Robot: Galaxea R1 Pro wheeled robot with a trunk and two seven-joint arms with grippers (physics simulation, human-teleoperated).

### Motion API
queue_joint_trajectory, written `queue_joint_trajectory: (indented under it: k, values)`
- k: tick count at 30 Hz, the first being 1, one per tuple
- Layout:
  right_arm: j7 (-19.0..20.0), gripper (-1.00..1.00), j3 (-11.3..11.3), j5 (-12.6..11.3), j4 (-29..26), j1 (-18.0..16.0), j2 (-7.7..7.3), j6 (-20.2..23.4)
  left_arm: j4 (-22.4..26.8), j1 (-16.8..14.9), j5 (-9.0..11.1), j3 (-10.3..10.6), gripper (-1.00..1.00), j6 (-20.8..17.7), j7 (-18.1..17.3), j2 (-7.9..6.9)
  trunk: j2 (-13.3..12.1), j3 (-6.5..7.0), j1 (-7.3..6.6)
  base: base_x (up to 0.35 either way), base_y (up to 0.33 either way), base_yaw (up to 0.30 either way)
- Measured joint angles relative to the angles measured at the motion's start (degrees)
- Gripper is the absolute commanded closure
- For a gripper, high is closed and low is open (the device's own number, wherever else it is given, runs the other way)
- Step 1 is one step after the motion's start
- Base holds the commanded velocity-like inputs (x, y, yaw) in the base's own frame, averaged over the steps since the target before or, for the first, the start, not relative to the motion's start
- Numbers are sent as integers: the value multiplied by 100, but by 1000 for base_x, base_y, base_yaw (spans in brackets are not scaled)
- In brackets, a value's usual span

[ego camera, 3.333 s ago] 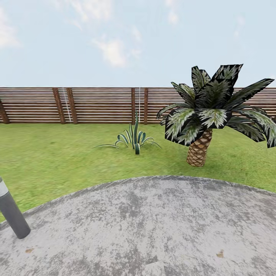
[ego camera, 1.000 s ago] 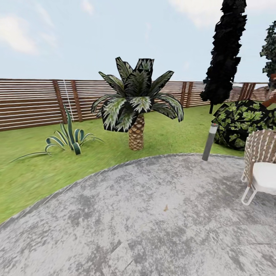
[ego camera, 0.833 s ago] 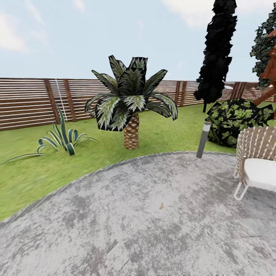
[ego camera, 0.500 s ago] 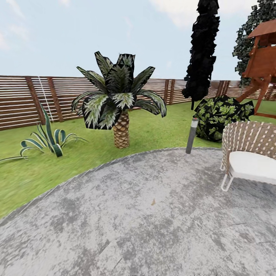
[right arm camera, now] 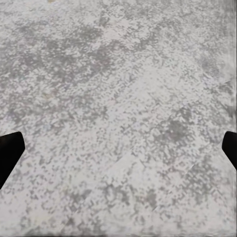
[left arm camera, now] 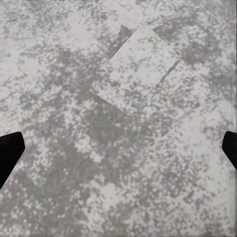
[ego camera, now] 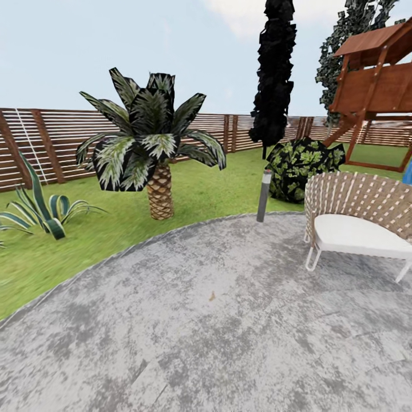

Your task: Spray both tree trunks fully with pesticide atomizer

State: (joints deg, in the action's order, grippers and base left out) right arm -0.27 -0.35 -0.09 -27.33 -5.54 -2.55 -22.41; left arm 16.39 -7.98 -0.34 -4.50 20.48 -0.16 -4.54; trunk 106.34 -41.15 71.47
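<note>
Both claws are wide open and holding nothing. In the left wrist view the left gripper has its dark fingertips poking in at opposite edges, with only mottled grey paving between them, including one paler, diamond-shaped slab. Same deal on the other side: the right gripper has its fingertips spread far apart over bare speckled paving.

Moving outward in the head view, the round paved patio takes up the whole near ground. A woven chair with a white cushion sits at its right edge, and a short grey bollard light stands right on its far rim. Past the rim there's lawn, a stubby palm with a scaly trunk, and a spiky striped plant at the left. Further back there's a leafy bush, a dark narrow cypress, a wooden play tower and the slatted fence.

Can't see the atomizer or the smooth-trunked trees from here.
</note>
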Motion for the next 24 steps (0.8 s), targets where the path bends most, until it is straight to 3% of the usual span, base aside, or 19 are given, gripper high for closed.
queue_joint_trajectory:
  k: [7, 24]
  values:
    - [-1, -100, 0, 0, 1, 0, 0, 0, -4, -1, -2, 10, -100, 0, -16, 6, 0, -41, 0, -78, 125, -241]
    - [-2, -100, 0, 0, 9, 0, 0, 3, -4, -1, 16, -33, -100, 0, -1, -12, 0, -140, 0, -64, 297, -238]
